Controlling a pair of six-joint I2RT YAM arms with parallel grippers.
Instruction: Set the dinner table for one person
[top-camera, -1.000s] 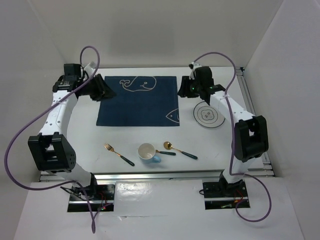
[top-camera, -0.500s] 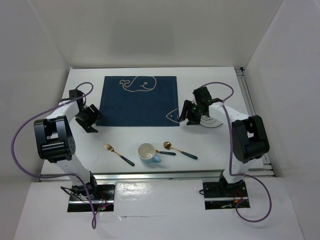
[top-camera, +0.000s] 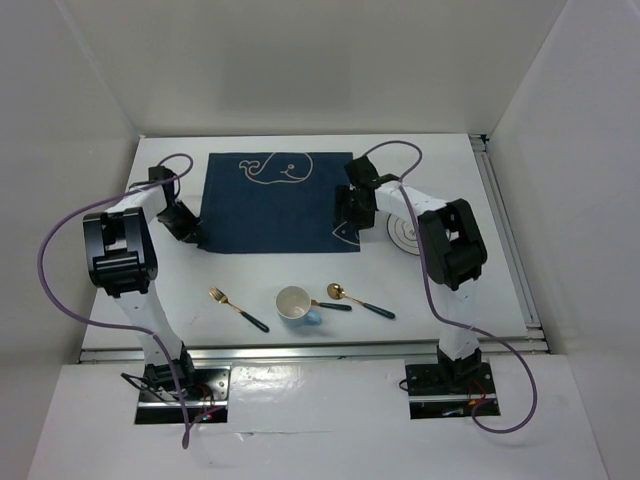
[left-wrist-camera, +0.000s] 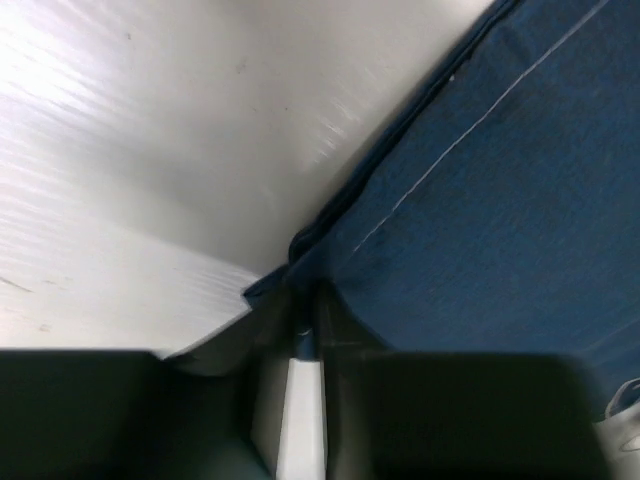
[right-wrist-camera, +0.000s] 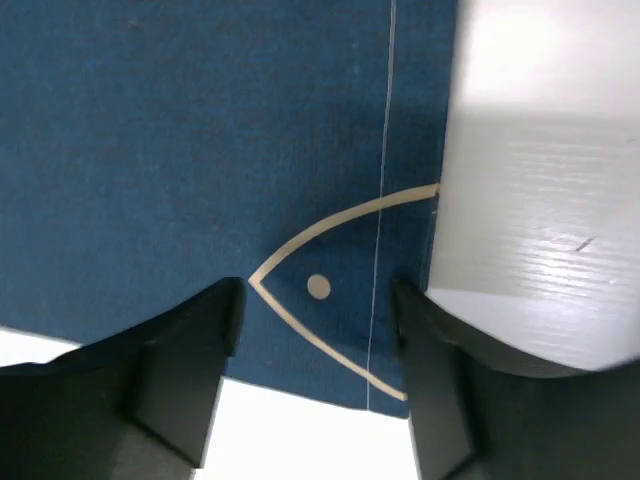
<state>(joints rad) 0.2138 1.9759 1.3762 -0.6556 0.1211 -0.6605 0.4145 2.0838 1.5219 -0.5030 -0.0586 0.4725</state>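
A navy placemat (top-camera: 275, 200) with whale drawings lies on the white dinner table (top-camera: 450, 290). My left gripper (top-camera: 190, 232) is at the mat's near-left corner. In the left wrist view its fingers (left-wrist-camera: 345, 330) are pressed together with the placemat (left-wrist-camera: 480, 200) corner pinched between them. My right gripper (top-camera: 348, 215) hovers over the near-right corner. In the right wrist view it (right-wrist-camera: 315, 300) is open, its fingers (right-wrist-camera: 190, 350) either side of the fish drawing (right-wrist-camera: 318, 288) and touching nothing.
A white plate (top-camera: 412, 235) sits right of the mat, partly under the right arm. Near the front edge lie a gold fork (top-camera: 238, 309), a white cup (top-camera: 293, 302) and a gold spoon (top-camera: 345, 296) with dark handles. An aluminium rail (top-camera: 505, 230) runs along the right side.
Both grippers came from the mat's far corners to its near corners. The left one opened and closed on the near-left corner. The right one passed over the plate and opened wider.
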